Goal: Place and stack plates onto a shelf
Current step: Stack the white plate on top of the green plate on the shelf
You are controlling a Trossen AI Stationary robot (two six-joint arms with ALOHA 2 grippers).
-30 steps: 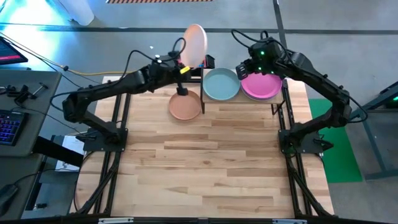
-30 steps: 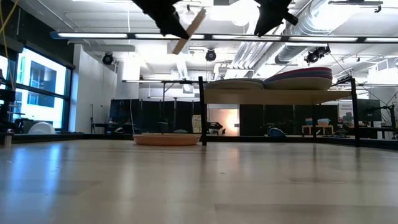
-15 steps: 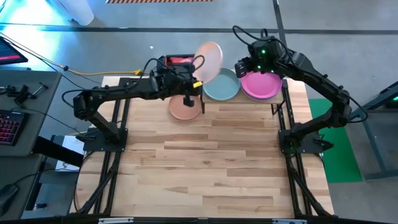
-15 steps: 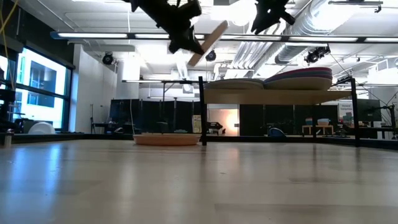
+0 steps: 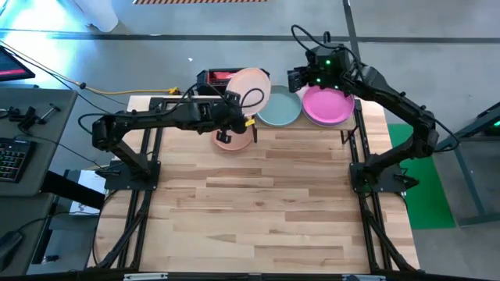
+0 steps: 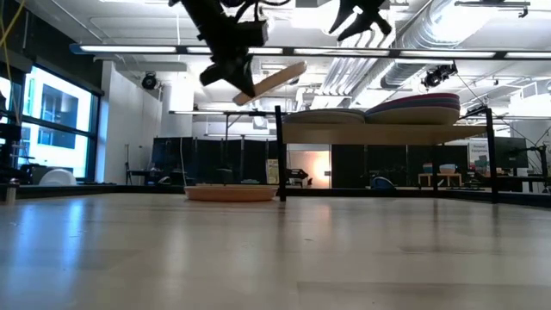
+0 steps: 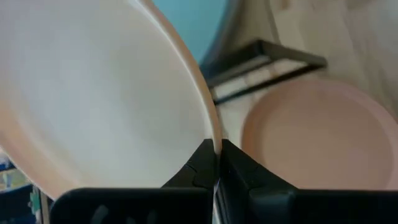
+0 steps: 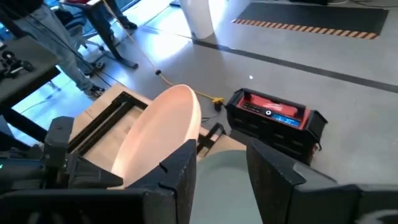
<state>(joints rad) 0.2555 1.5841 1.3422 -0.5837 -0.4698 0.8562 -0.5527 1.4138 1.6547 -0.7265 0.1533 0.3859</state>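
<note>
Pale pink plate (image 5: 248,86) sits tilted, rim pinched in the closed left jaws (image 5: 234,108) above the terracotta plate (image 5: 232,139). Right jaws (image 5: 295,79) hang parted and empty over the shelf's (image 6: 379,133) teal-green plate (image 5: 279,108).

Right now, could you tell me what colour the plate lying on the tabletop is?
Terracotta plate; clearest in the high view.

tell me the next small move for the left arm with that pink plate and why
Probably hold it about where it is so the right gripper can come over and take it. The left gripper is shut on the pale pink plate, which hangs tilted in the air beside the shelf, above the terracotta plate. The right gripper hovers open, clear of it.
</note>
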